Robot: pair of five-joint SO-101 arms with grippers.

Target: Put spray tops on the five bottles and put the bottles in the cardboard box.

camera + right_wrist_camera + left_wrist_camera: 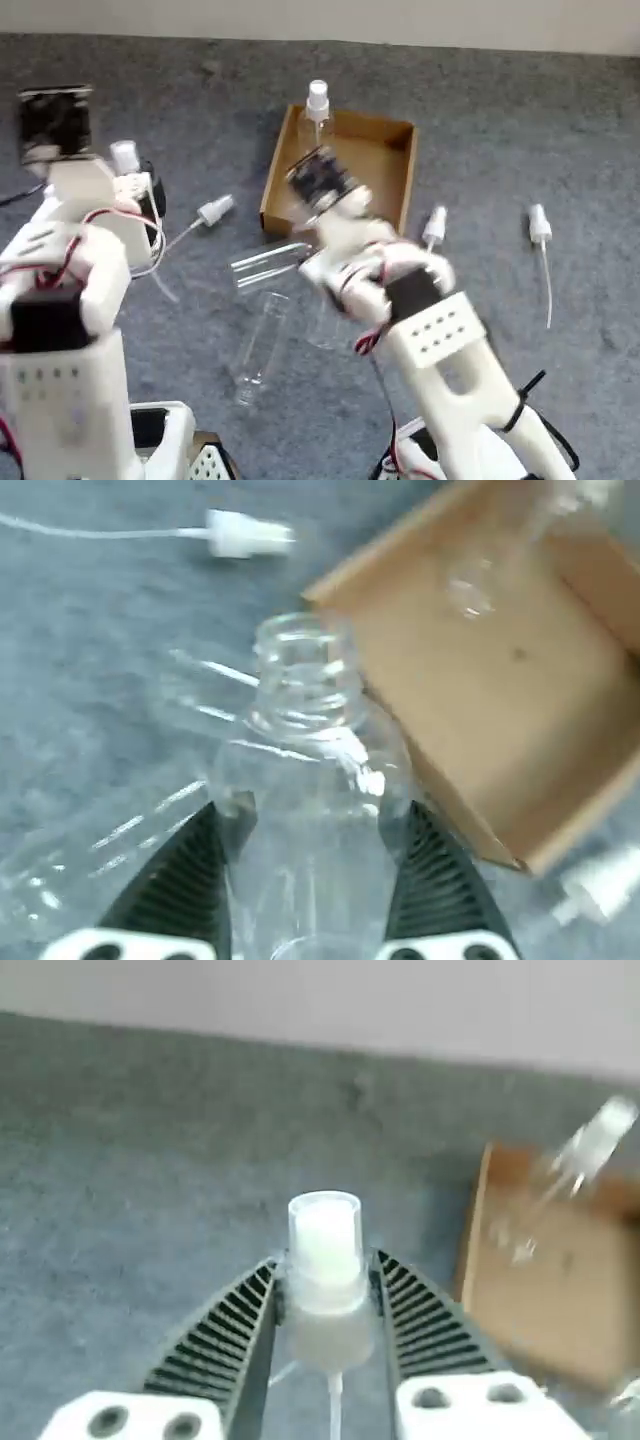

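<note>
Where the left gripper closes: jaws pinch a spray top between them, its white collar at the tips, its translucent cap standing above them, its thin dip tube hanging below.
Right gripper: jaws part-spread, clamped on the shoulders of a clear bottle.
Bottle look: transparent, uncapped, threaded neck pointing out past the fingertips.
Cardboard box: just beyond the right jaws, beside the bottle's neck; brown, open-topped.
Capped bottle: upright in the box corner farthest from the right jaws.
</note>
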